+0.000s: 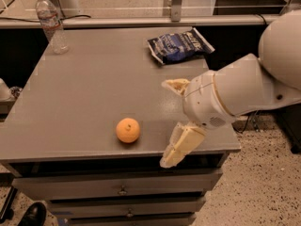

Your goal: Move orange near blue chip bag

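The orange (128, 130) sits on the grey table (94, 93) near its front edge, left of centre. The blue chip bag (179, 45) lies flat at the table's far right, well apart from the orange. My gripper (170, 124) is open and empty, over the table's front right part, to the right of the orange and not touching it. One finger (175, 84) points left higher up, the other finger (181, 145) hangs down over the front edge. The white arm (249, 88) comes in from the right.
A clear plastic water bottle (50, 22) stands at the far left corner of the table. Drawers (122, 190) run below the front edge. A counter and railing (141, 20) lie behind the table. A dark shoe (30, 214) is on the floor at lower left.
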You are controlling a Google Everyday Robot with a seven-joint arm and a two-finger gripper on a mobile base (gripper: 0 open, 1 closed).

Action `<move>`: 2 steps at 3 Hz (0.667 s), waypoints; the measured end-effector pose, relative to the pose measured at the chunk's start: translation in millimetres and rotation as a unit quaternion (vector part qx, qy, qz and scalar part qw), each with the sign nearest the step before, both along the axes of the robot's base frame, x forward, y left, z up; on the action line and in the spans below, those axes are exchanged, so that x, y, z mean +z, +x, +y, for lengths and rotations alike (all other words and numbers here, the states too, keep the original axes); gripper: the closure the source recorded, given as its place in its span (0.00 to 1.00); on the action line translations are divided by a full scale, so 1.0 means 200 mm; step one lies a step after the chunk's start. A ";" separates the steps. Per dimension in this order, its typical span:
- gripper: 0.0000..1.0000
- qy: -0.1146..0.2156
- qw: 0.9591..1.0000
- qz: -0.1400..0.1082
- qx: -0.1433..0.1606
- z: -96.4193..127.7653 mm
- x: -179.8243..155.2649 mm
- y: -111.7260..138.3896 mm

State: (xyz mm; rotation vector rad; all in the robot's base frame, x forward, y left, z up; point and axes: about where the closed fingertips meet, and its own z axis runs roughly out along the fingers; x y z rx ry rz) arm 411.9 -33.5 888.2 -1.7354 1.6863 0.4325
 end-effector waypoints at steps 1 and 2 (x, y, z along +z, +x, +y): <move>0.00 0.013 1.000 -0.006 0.014 0.13 -0.09 0.04; 0.00 0.034 0.999 -0.004 0.013 0.23 -0.15 0.08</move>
